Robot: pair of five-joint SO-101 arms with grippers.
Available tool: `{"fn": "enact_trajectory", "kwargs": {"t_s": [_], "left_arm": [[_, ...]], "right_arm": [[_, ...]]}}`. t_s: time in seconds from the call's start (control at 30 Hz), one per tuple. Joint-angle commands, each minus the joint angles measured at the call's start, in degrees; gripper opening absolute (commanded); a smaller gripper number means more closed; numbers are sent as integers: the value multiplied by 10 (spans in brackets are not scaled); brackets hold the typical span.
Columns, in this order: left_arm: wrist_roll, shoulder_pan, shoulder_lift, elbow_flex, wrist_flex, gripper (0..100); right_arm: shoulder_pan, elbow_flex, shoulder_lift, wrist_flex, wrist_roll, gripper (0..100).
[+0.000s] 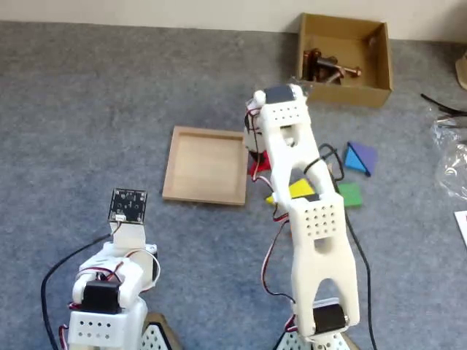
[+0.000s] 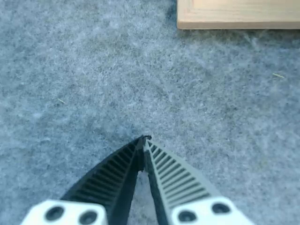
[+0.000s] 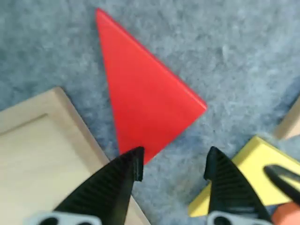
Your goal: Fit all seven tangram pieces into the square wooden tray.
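The square wooden tray (image 1: 206, 165) lies bare on the grey carpet; its edge shows in the left wrist view (image 2: 236, 18) and a corner in the right wrist view (image 3: 37, 140). A red triangle (image 3: 143, 101) lies beside the tray, mostly hidden under the right arm in the high view (image 1: 257, 167). My right gripper (image 3: 174, 166) hovers open just over the red triangle's edge, nothing between its fingers. A yellow piece (image 3: 246, 178) lies beside it (image 1: 299, 188). Green (image 1: 349, 195), blue (image 1: 356, 158) and purple (image 1: 366, 154) pieces lie further right. My left gripper (image 2: 143, 139) is shut over bare carpet, short of the tray.
A cardboard box (image 1: 343, 55) with copper-coloured parts stands at the back right. A clear plastic bag (image 1: 452, 164) and black cables lie at the right edge. The right arm (image 1: 303, 219) stretches over the pieces. A pale wooden edge (image 3: 290, 124) shows near the yellow piece.
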Motion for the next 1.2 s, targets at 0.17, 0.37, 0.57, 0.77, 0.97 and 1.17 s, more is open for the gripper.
{"fn": "enact_trajectory", "kwargs": {"t_s": [0.17,0.37,0.57,0.77,0.97,1.17], "left_arm": [[4,10,-4,11,-2,5],[4,10,-4,11,-2,5],[4,10,-4,11,-2,5],[4,10,-4,11,-2,5],[4,10,-4,11,-2,5],[4,10,-4,11,-2,5]], "right_arm": [[-4,-79,0,20,-5,223],[-4,-180,5,62,-5,224],[-12,-203,6,58,-5,224],[-12,-202,7,38,-5,225],[-11,-202,7,35,31,278],[-10,-201,7,44,30,443]]}}
